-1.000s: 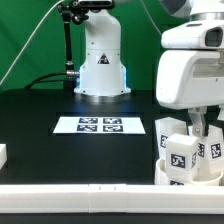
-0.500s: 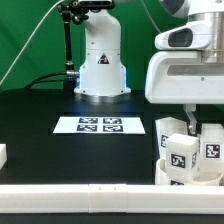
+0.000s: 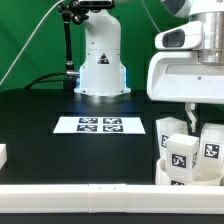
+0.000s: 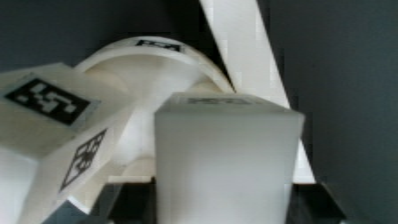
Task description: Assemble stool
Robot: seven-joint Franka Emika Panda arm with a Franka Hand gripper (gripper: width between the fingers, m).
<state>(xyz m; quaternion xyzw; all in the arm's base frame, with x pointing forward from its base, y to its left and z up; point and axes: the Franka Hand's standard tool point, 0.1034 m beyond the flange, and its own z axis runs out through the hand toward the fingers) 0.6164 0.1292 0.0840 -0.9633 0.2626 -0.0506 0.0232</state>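
Border rail (image 3: 90, 190): long white strip across the nearest edge of the black table (image 3: 40, 120), in front of everything else.
Small white block (image 3: 2, 155): at the exterior view's left edge, just behind the rail; too cropped to identify.
Stool (image 3: 185, 155): at the exterior view's right, just behind the rail; stubby white tagged legs stand up from the low round seat, whose rim shows at the base.
Gripper (image 3: 195, 118): hangs directly over the stool, its fingers reaching down among the legs; the wrist view looks down a white blocky leg (image 4: 228, 150) clamped between the narrowly set jaws.
Gripper state: clenched, grasping one leg of the stool, as judged from both views.
Handling, stiffness: judged rigid moulded plastic that will not yield under the pads.
Handling, weight: probably light; the seat could shift on the table if a leg is pushed sideways.
Handling, surface: smooth and likely slippery; flat opposing faces suit a pinch.
Where to hold: across two parallel flat faces of a leg, near its upper end.
Marker board (image 3: 98, 125): flat white sheet of tags, mid-table, well apart from the stool.
Arm base (image 3: 100, 60): white pedestal at the back.
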